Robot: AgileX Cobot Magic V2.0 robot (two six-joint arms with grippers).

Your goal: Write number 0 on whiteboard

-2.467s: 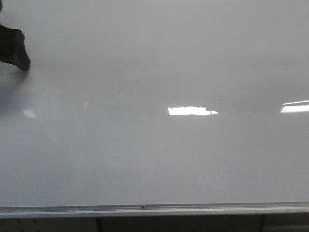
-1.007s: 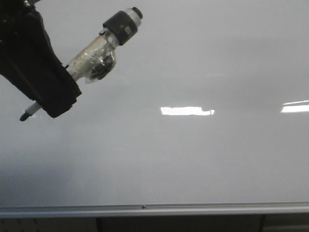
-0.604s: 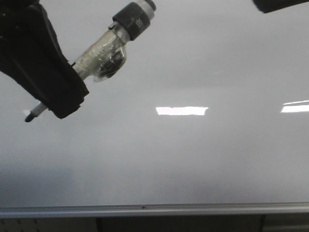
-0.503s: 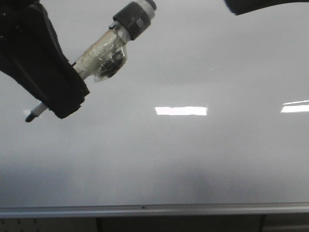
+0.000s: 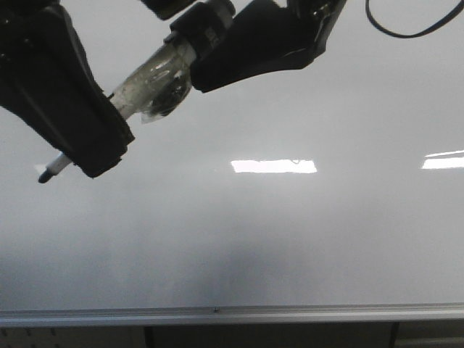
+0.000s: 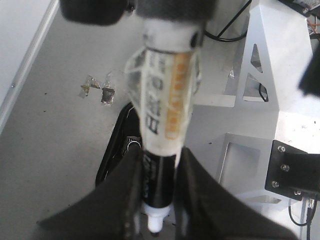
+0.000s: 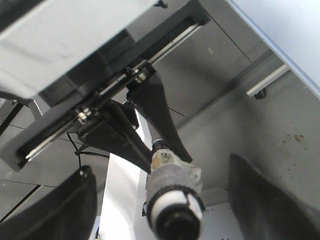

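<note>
Noticing the right gripper (image 5: 206, 51) coming in from the far upper side, where half a second ago only its dark edge was showing at the border of the front view. Now reaching the back end of the marker (image 5: 148, 76), with both jaws spread wide and standing one on each side of the grey collar, not yet touching it as far as the right wrist view is showing.

Keeping the marker clenched firmly in the left gripper (image 5: 101, 156), the body crossing between its fingers and the writing tip sticking out just below them, hanging a little above the whiteboard (image 5: 290, 239) and not pressing on it.

Finding no number 0 anywhere yet: nothing drawn beneath either gripper, only bright reflections on the glossy surface and the silver rail (image 5: 217, 313) well below.

Judging this as preparation only, probably steadying or re-gripping the marker with the second arm before writing. Still needing to bring the tip down onto the whiteboard before any stroke can begin.
</note>
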